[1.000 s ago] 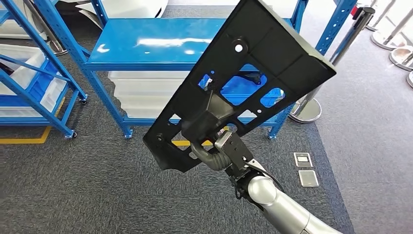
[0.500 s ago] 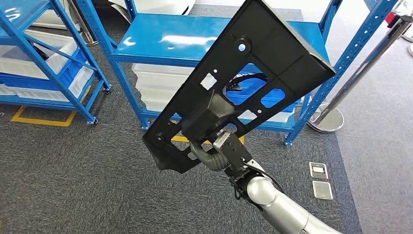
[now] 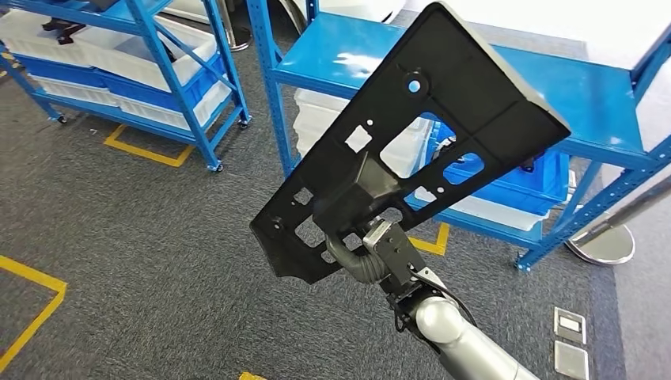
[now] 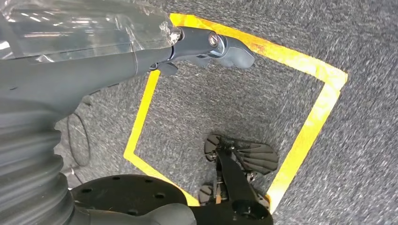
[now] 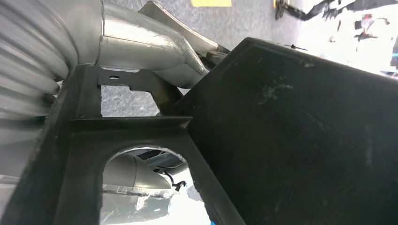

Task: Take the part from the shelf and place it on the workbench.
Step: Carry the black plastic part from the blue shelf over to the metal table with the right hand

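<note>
Grey carpet (image 3: 142,237) and blue steel shelving (image 3: 601,103) lie ahead. My right hand (image 3: 365,255) grips a flat, matte black plastic part (image 3: 411,142) with cut-outs. My left hand (image 4: 206,44) hangs with fingers apart, holding nothing.

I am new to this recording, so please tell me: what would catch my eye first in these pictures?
First, the big black part, a flat panel with cut-out holes, held up tilted in the middle of the head view by the right hand. Behind it stand blue shelves with white bins, and yellow tape lines mark the grey carpet.
</note>
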Controlling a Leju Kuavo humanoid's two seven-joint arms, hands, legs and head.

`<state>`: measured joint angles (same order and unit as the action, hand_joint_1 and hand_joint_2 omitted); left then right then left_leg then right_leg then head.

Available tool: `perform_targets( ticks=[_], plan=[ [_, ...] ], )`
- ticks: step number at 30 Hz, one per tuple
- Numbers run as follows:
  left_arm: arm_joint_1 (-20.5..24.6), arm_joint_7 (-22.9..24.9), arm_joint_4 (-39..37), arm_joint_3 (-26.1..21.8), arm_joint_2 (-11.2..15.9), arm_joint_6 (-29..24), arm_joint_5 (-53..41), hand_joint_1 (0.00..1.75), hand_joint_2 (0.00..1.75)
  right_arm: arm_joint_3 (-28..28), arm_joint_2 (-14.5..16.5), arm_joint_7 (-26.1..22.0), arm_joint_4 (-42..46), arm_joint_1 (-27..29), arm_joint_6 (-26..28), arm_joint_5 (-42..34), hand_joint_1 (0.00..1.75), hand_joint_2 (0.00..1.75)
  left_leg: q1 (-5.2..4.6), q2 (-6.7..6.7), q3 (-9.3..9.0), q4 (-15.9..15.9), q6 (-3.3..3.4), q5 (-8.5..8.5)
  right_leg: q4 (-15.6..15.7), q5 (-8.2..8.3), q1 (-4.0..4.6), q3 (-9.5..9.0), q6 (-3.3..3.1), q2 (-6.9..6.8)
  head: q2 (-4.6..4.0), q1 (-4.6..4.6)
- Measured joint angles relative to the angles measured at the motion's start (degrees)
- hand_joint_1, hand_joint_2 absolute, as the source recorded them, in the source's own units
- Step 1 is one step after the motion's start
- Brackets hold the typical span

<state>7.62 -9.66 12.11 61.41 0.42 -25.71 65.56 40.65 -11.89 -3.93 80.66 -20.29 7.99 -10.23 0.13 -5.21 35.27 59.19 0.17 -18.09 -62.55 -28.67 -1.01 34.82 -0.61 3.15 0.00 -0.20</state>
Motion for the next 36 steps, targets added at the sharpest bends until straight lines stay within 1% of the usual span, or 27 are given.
perform_targets(
  ticks=[1,2,4,5,6,8,10,11,12,13,15,17,19,21,22,23,24,25,26,27,28,30,32,33,34,35,36],
  plan=[
    [0.08,0.04,0.01,0.01,-0.02,0.00,-0.12,0.00,1.75,0.01,-0.01,0.19,-0.01,0.01,-0.02,0.10,1.75,1.75,0.09,-0.57,0.31,0.18,-0.31,0.06,1.97,0.41,0.04,-0.82,-0.12,0.89,0.00,0.11],
    [0.11,0.09,0.02,0.03,-0.04,0.00,-0.22,0.00,1.75,0.01,-0.01,0.37,-0.01,0.03,-0.05,0.20,1.75,1.75,0.23,-1.13,0.63,0.24,-0.68,0.19,2.53,0.23,0.13,-0.95,-0.22,1.18,0.00,0.17],
    [-0.01,0.20,0.02,0.07,-0.01,0.01,-0.32,0.00,1.75,0.04,0.04,0.61,-0.01,0.02,-0.12,0.47,1.75,1.75,0.45,-1.94,0.99,0.27,-1.43,0.39,3.05,0.53,0.19,-1.07,-0.61,0.02,0.00,0.29],
    [-0.08,0.23,0.03,0.09,0.01,0.00,-0.37,0.00,1.75,0.05,0.13,0.70,-0.01,0.00,-0.14,0.63,1.75,1.75,0.37,-1.28,1.20,0.77,-1.77,0.03,3.39,0.74,0.09,-1.24,-0.90,-0.64,0.00,0.19],
    [-0.08,0.26,0.04,0.11,0.03,0.00,-0.43,0.00,1.75,0.07,0.21,0.77,0.00,-0.01,-0.14,0.79,1.75,1.75,0.30,-0.07,1.73,2.04,-2.09,-0.84,3.74,0.92,-0.02,-1.41,-1.23,-1.38,0.00,-0.10],
    [0.12,0.33,0.05,0.12,0.03,-0.01,-0.61,0.00,1.75,0.11,0.32,1.00,0.01,0.04,-0.19,1.07,1.75,1.75,0.41,3.03,4.26,7.78,-2.73,-4.12,4.03,1.03,0.06,-1.58,-1.64,-2.94,0.00,-0.90],
    [0.26,0.48,0.07,0.15,0.02,-0.01,-0.74,0.00,1.75,0.19,0.32,1.22,0.01,0.12,-0.34,1.39,1.75,1.75,0.86,4.35,7.24,14.41,-3.29,-6.83,3.97,0.95,0.25,-1.56,-1.78,-4.66,0.00,-1.31],
    [0.25,0.55,0.08,0.16,0.02,-0.01,-0.76,0.00,1.75,0.25,0.32,1.31,0.01,0.15,-0.46,1.60,1.75,1.75,1.06,4.64,7.79,15.85,-3.48,-7.03,3.94,0.90,0.30,-1.56,-1.77,-5.47,0.00,-1.45],
    [0.22,0.61,0.08,0.17,0.02,-0.01,-0.77,0.00,1.75,0.32,0.36,1.37,0.01,0.13,-0.59,1.83,1.75,1.75,1.19,4.91,6.91,14.45,-3.57,-5.96,3.90,0.84,0.29,-1.59,-1.69,-6.19,0.00,-1.66],
    [0.22,0.65,0.08,0.18,0.02,-0.01,-0.78,0.00,1.75,0.40,0.41,1.44,0.01,0.08,-0.69,2.05,1.75,1.75,1.27,5.45,5.07,11.20,-3.58,-4.25,3.85,0.75,0.28,-1.65,-1.57,-6.84,0.00,-1.91],
    [0.35,0.66,0.08,0.18,0.02,-0.01,-0.80,0.00,1.75,0.54,0.56,1.57,0.03,-0.13,-0.95,2.40,1.75,1.75,1.02,7.79,1.09,3.35,-3.20,-1.42,3.73,0.51,0.43,-1.81,-1.14,-8.03,0.00,-2.43],
    [0.44,0.66,0.09,0.19,0.02,0.00,-0.80,0.00,1.75,0.73,0.70,1.67,0.08,-0.43,-1.27,2.67,1.75,1.75,0.53,8.84,-0.17,0.06,-2.40,-0.71,3.69,0.34,0.66,-1.93,-0.56,-9.05,0.00,-2.44],
    [0.30,0.67,0.09,0.20,0.02,0.00,-0.79,0.00,1.75,0.97,0.97,1.75,0.20,-0.71,-1.65,2.91,1.75,1.75,0.37,7.55,0.07,-0.19,-1.52,-0.40,3.83,0.25,0.62,-2.06,0.11,-9.95,0.00,-2.14],
    [0.16,0.70,0.09,0.20,0.03,-0.01,-0.78,0.00,1.75,1.21,1.21,1.81,0.39,-1.00,-1.86,3.03,1.75,1.75,0.49,6.34,-0.02,-0.81,-0.68,0.11,2.67,-0.87,0.35,-1.76,0.62,-8.46,0.00,-1.84],
    [0.20,0.72,0.10,0.21,0.03,-0.01,-0.78,0.00,1.75,1.33,1.27,1.84,0.48,-1.13,-1.89,3.04,1.75,1.75,0.61,5.70,-0.12,-1.11,-0.29,0.36,0.36,-2.38,0.20,-0.83,0.72,-6.93,0.00,-1.57],
    [0.25,0.73,0.10,0.21,0.04,-0.02,-0.77,0.00,1.75,1.46,1.27,1.85,0.52,-1.20,-1.91,3.05,1.75,1.75,0.53,5.08,-0.10,-1.17,-0.06,0.46,-3.09,-4.26,0.11,0.62,0.71,-5.26,0.00,-1.24],
    [0.30,0.73,0.11,0.22,0.04,-0.03,-0.76,0.00,1.75,1.60,1.26,1.87,0.55,-1.22,-1.95,3.05,1.75,1.75,0.44,4.38,-0.06,-1.15,0.11,0.51,-7.11,-6.12,0.08,2.45,0.68,-4.24,0.00,-0.91],
    [0.32,0.72,0.11,0.23,0.04,-0.05,-0.76,0.00,1.75,1.73,1.23,1.92,0.56,-1.21,-1.99,3.06,1.75,1.75,0.35,3.58,-0.05,-1.09,0.22,0.52,-10.72,-7.41,0.08,4.15,0.67,-3.63,0.00,-0.56],
    [0.27,0.69,0.12,0.23,0.04,-0.09,-0.76,0.00,1.75,1.85,1.21,1.96,0.56,-1.21,-2.07,3.07,1.75,1.75,0.27,2.78,-0.05,-1.00,0.25,0.51,-12.48,-7.52,0.11,5.07,0.65,-3.37,0.00,-0.30],
    [0.21,0.66,0.13,0.24,0.04,-0.13,-0.76,0.00,1.75,1.98,1.19,2.00,0.58,-1.25,-2.12,3.08,1.75,1.75,0.22,1.96,-0.05,-0.84,0.23,0.49,-11.94,-6.45,0.11,4.95,0.59,-3.21,0.00,-0.08],
    [0.18,0.63,0.13,0.25,0.04,-0.16,-0.78,0.00,1.75,2.10,1.17,2.03,0.62,-1.32,-2.16,3.10,1.75,1.75,0.23,1.17,-0.07,-0.65,0.17,0.44,-9.31,-4.52,0.07,3.84,0.52,-2.95,0.00,0.09],
    [0.27,0.59,0.15,0.25,0.04,-0.24,-0.85,0.00,1.75,2.36,1.17,2.05,0.75,-1.49,-2.17,3.16,1.75,1.75,0.30,-0.30,0.17,-0.12,-0.17,0.26,-1.61,-0.86,-0.17,0.61,0.39,-0.74,0.00,0.40],
    [0.38,0.57,0.17,0.25,0.04,-0.35,-0.90,0.00,1.75,2.56,1.17,2.11,0.89,-1.59,-2.16,3.19,1.75,1.75,0.36,-1.47,0.73,0.31,-0.76,0.23,2.37,0.25,-0.31,-0.89,0.30,1.07,0.00,0.50],
    [0.34,0.57,0.17,0.25,0.04,-0.40,-0.91,0.00,1.75,2.65,1.19,2.15,0.94,-1.62,-2.16,3.19,1.75,1.75,0.44,-2.01,0.98,0.32,-1.14,0.35,2.56,0.16,-0.19,-0.92,0.19,1.00,0.00,0.41],
    [0.22,0.57,0.17,0.25,0.05,-0.44,-0.91,0.00,1.75,2.72,1.23,2.16,1.03,-1.66,-2.16,3.19,1.75,1.75,0.55,-2.55,1.15,0.25,-1.53,0.47,2.69,0.30,-0.12,-0.94,-0.08,0.36,0.00,0.36],
    [0.09,0.57,0.17,0.25,0.06,-0.47,-0.91,0.00,1.75,2.78,1.29,2.17,1.13,-1.74,-2.16,3.20,1.75,1.75,0.65,-2.44,1.25,0.40,-1.87,0.41,2.88,0.45,-0.06,-1.05,-0.40,-0.33,0.00,0.30],
    [0.04,0.57,0.17,0.26,0.07,-0.49,-0.91,0.00,1.75,2.82,1.39,2.16,1.25,-1.84,-2.16,3.20,1.75,1.75,0.61,-1.50,1.53,1.12,-2.17,-0.07,3.11,0.59,-0.08,-1.18,-0.78,-0.98,0.00,0.09]
  ],
)
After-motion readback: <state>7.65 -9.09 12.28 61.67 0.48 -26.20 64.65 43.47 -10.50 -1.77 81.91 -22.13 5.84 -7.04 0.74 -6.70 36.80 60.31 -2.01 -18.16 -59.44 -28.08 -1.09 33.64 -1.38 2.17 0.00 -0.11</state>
